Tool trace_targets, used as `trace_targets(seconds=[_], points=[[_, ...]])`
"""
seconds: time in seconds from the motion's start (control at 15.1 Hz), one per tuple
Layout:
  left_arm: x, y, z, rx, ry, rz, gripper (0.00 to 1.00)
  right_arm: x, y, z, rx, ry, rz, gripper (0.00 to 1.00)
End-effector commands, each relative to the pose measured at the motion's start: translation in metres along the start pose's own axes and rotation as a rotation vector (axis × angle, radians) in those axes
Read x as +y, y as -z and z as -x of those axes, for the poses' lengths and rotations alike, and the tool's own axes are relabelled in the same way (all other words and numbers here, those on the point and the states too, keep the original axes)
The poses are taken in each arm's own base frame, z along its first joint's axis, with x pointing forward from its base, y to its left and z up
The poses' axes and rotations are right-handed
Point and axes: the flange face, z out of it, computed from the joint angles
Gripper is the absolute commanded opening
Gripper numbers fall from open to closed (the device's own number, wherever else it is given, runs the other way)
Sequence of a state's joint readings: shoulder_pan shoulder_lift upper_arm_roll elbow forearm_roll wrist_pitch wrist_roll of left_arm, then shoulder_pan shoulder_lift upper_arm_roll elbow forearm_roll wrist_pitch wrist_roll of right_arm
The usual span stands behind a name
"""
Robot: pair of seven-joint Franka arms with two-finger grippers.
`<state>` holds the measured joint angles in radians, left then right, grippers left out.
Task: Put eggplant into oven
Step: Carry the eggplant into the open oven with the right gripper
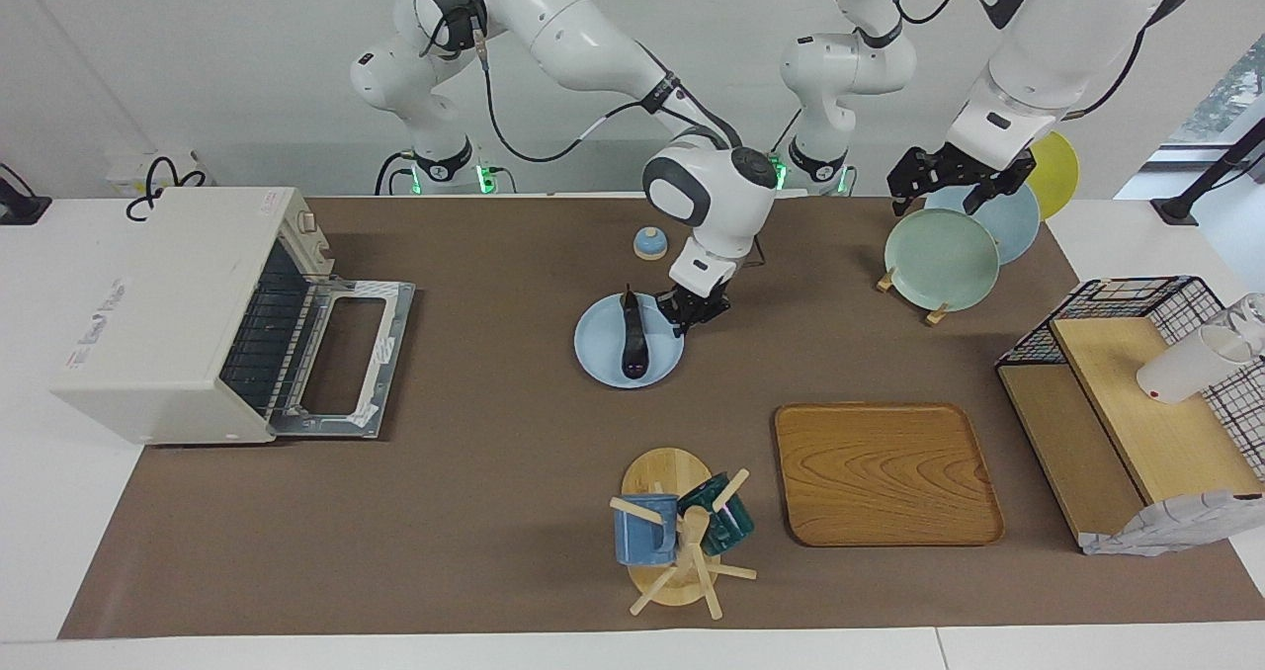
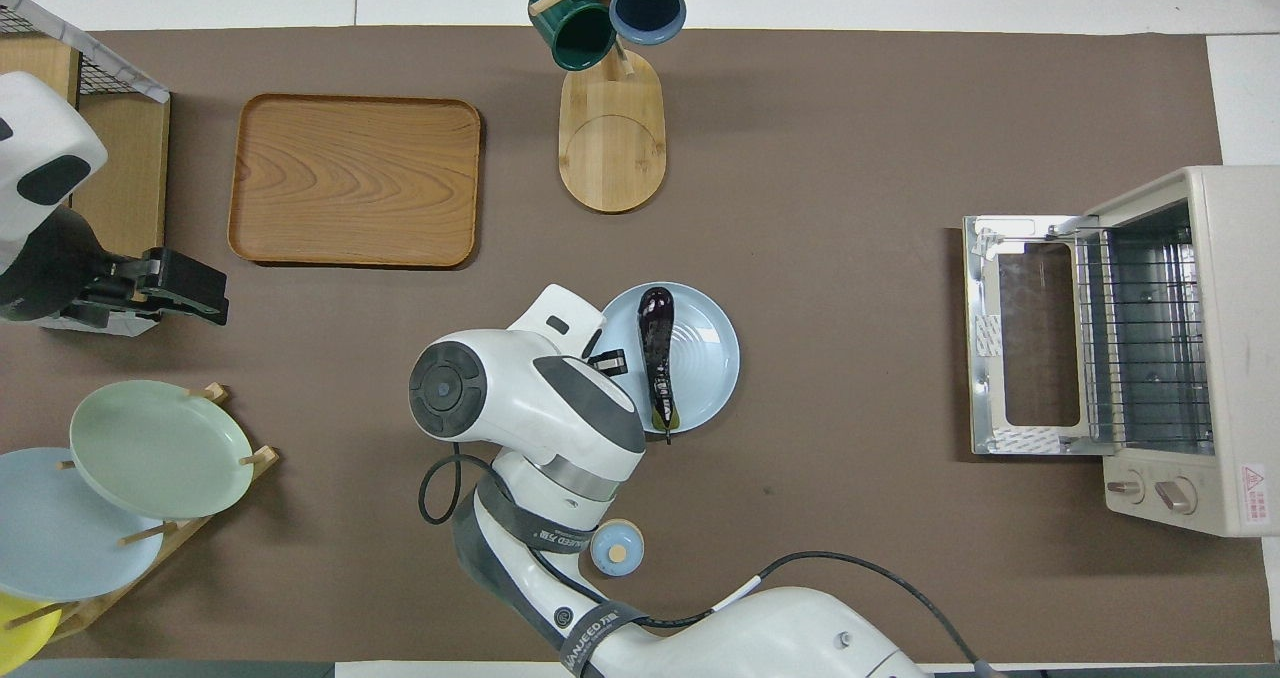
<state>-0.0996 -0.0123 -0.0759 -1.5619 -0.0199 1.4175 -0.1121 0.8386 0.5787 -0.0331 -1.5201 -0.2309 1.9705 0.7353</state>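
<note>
The dark purple eggplant (image 1: 632, 339) (image 2: 657, 353) lies lengthwise on a light blue plate (image 1: 598, 359) (image 2: 708, 353) near the middle of the table. My right gripper (image 1: 692, 314) (image 2: 610, 363) is down at the plate's rim, on the side toward the left arm's end, shut on that rim. The eggplant lies just beside the fingers, apart from them. The off-white oven (image 1: 168, 309) (image 2: 1180, 348) stands at the right arm's end with its door (image 1: 346, 354) dropped open and the wire rack showing. My left gripper (image 1: 954, 181) (image 2: 190, 288) waits open over the plate rack.
A small blue lidded pot (image 1: 649, 243) sits nearer the robots than the plate. A mug tree (image 1: 677, 532) and a wooden tray (image 1: 885, 472) lie farther out. A plate rack (image 1: 944, 255) and a wire basket (image 1: 1137, 393) stand at the left arm's end.
</note>
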Motion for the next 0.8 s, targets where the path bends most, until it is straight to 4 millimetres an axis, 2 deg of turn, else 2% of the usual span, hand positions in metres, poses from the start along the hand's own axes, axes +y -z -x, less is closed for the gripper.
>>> trace_targets(seconds=[0.0,0.2,0.33,0.47,0.6,0.73], points=[[0.000,0.006,-0.001,0.002,0.008,0.001,1.00,0.051,0.020,-0.017,-0.008,0.022,0.019,0.00],[-0.002,0.007,0.000,0.005,0.012,0.001,1.00,0.126,0.036,-0.033,-0.050,0.023,0.034,0.00],[-0.009,0.009,-0.001,0.008,0.024,0.003,1.00,0.191,0.032,-0.031,-0.076,0.046,0.025,0.00],[-0.008,0.008,-0.002,0.006,0.024,0.003,1.00,0.258,0.019,-0.023,-0.083,0.049,0.004,0.00],[-0.007,0.007,-0.001,0.003,0.023,0.001,1.00,0.305,0.011,-0.015,-0.103,0.073,-0.008,0.00],[-0.008,0.007,-0.001,0.003,0.023,0.001,1.00,0.336,0.002,-0.017,-0.123,0.088,-0.012,0.00]])
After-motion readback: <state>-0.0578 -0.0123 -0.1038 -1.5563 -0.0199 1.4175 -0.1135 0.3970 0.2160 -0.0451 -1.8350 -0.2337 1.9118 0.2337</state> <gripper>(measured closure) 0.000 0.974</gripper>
